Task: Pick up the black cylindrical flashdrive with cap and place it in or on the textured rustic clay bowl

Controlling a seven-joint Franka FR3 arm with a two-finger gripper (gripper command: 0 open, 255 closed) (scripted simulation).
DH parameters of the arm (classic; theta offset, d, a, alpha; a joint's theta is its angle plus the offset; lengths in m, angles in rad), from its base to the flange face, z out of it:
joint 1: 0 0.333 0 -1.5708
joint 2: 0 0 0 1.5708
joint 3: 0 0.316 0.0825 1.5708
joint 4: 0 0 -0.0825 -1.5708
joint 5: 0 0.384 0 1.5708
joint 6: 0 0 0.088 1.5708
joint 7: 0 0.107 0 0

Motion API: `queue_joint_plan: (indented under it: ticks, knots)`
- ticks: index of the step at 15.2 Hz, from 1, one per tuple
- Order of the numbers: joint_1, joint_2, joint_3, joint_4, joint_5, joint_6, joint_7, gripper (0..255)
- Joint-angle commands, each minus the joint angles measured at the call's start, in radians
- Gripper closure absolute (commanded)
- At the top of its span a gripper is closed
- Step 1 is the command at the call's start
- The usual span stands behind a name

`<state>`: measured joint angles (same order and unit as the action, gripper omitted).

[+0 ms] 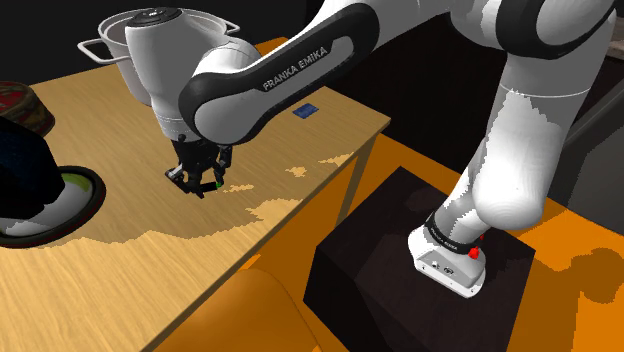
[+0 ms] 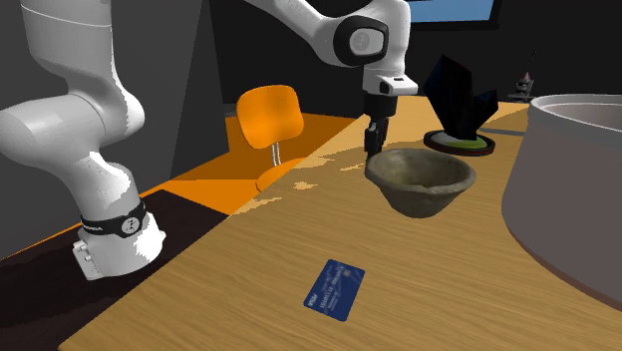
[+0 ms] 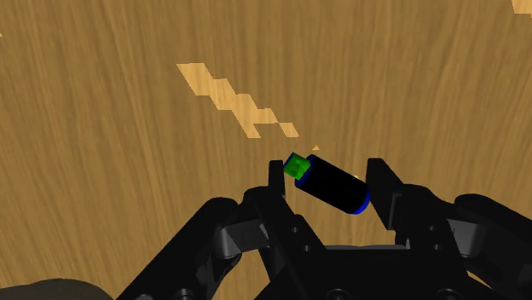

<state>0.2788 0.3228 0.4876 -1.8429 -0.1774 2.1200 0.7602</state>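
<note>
In the shoulder view, the white arm reaches down over the light wooden worktop (image 1: pixel 150 260). Its black hand (image 1: pixel 198 180) is low over the boards near the middle. At the fingertips sits the black cylindrical flashdrive (image 1: pixel 216 185), seen here as little more than a green speck. A small blue card (image 1: pixel 306 110) lies flat towards the far edge, well apart from the hand. A large grey metal pot (image 1: pixel 125 40) stands at the back. A dark round plate with a green rim (image 1: pixel 75 195) sits at this view's left, with a black angular object (image 1: pixel 25 170) on it. The arm's base rests on the black box stand (image 1: pixel 370 270).

In the second exterior view, the hand (image 2: pixel 373 142) points straight down just behind the rough grey-brown clay bowl (image 2: pixel 421 179). The bowl stands upright on the worktop between the hand and the blue card (image 2: pixel 335 289). The grey pot (image 2: pixel 568 189) is at this view's right. An orange chair (image 2: pixel 271 118) stands beyond the worktop's edge.

In the wrist view, the hand (image 3: pixel 328 175) is pinching the flashdrive (image 3: pixel 334 186). The drive lies slantwise between the two fingers (image 3: pixel 381 183), with its green end against one finger and its blue-rimmed end against the other. Wood grain lies beneath it.
</note>
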Motion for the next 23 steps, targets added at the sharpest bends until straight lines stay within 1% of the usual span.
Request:
queue_joint_plan:
  ticks: [1, 7, 23]
  knots:
    - [0.0, 0.0, 0.0, 0.0, 0.0, 0.0, 0.0, 255]
    - [0.0, 0.0, 0.0, 0.0, 0.0, 0.0, 0.0, 255]
    - [-0.01, -0.074, 0.017, 0.126, 0.048, -0.189, -0.032, 255]
